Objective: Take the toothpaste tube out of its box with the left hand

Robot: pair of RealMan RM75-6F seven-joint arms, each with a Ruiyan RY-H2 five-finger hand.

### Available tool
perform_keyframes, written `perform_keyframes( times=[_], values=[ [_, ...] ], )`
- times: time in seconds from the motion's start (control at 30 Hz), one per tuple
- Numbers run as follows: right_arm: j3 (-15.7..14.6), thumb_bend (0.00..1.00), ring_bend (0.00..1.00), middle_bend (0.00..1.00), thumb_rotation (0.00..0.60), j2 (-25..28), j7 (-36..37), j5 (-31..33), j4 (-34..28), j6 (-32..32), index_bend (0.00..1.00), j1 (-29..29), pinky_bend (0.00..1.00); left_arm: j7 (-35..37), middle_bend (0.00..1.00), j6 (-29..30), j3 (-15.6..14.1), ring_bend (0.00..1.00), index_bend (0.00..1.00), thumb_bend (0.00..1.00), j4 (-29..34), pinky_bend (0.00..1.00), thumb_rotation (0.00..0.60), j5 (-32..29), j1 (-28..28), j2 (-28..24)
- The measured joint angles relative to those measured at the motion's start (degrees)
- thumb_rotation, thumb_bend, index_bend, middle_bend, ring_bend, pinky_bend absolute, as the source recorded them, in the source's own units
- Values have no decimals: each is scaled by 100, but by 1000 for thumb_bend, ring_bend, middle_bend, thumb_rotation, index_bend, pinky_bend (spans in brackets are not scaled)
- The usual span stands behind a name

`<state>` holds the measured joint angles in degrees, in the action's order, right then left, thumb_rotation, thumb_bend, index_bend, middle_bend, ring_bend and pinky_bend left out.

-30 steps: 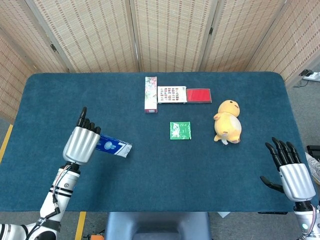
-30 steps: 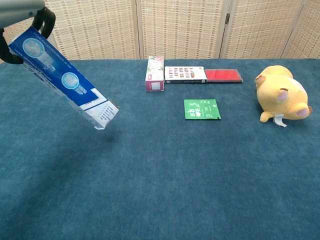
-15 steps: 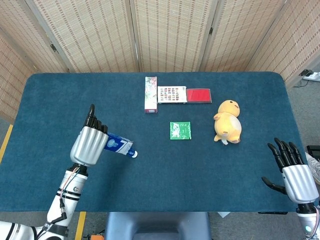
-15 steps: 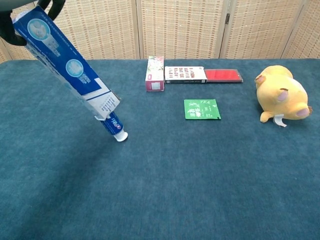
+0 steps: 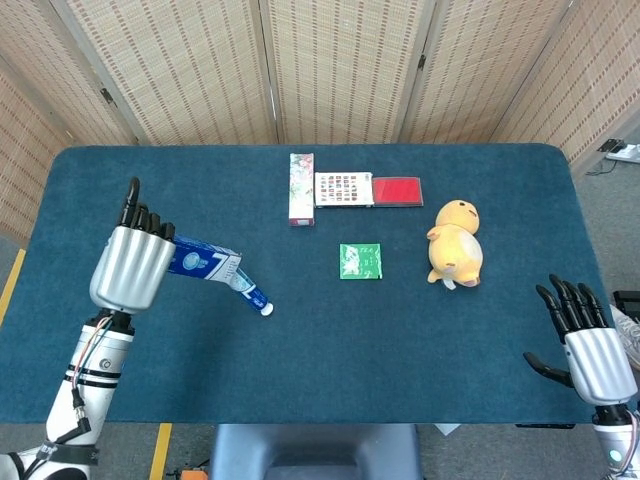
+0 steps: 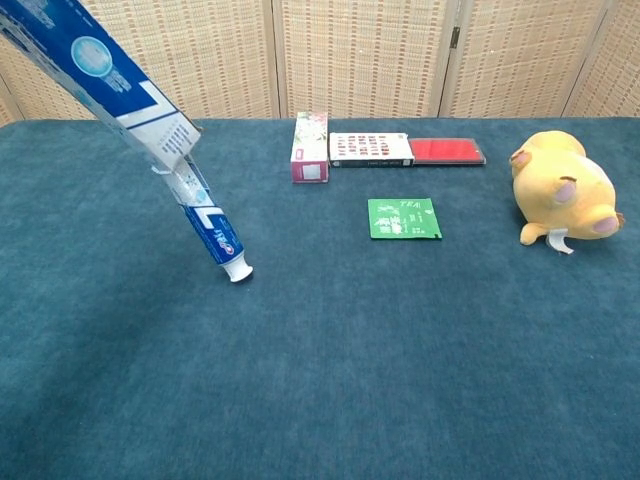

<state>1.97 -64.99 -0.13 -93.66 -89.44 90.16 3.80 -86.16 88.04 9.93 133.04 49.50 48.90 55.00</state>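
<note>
Toothpaste tube (image 6: 208, 228) is seen partly out of the tilted blue toothpaste box (image 6: 95, 68), white cap (image 6: 238, 271) down on the bench (image 5: 320, 340) at left. Box is held raised by the left hand (image 5: 131, 265), fingers wrapped round it. Toward centre lie a pink carton (image 5: 301, 188), a patterned box (image 5: 344, 189), a red case (image 5: 397, 190) and a green sachet (image 5: 360, 261). A yellow plush toy (image 5: 456, 243) lies further right. Right hand (image 5: 588, 345) is at the near right bench edge, fingers spread wide, holding nothing.
</note>
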Motion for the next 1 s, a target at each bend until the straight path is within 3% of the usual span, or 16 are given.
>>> perform_keyframes(
  times=[0.13,0.3,0.5,0.77,0.9,1.0],
  values=[
    [0,204,0,0,600,-16,-66,31,-15,-75,0,26,0,548,481,-285,23,297,484,211,-43,40,600,-12,-105,-527],
    [33,205,0,0,600,-18,-57,87,-14,-55,0,19,0,1139,480,-529,64,313,502,211,-44,67,600,-87,-196,-751],
    [40,204,0,0,600,-25,-80,88,-20,-37,0,10,0,2582,481,-1112,235,328,504,212,-7,86,600,-293,-332,-1088],
    [48,203,0,0,600,-6,-8,65,-20,81,0,-43,0,5870,481,-2512,472,324,507,212,-386,104,600,-144,-752,-1406],
    [43,204,0,0,600,-9,-32,62,-14,46,0,-32,0,7723,491,-3211,496,325,513,212,-1025,108,600,447,-1050,-1266],
    [32,204,0,0,600,-11,-51,59,-20,0,0,-13,0,8987,494,-3630,451,329,516,211,-1777,112,600,1068,-1254,-885]
  ],
)
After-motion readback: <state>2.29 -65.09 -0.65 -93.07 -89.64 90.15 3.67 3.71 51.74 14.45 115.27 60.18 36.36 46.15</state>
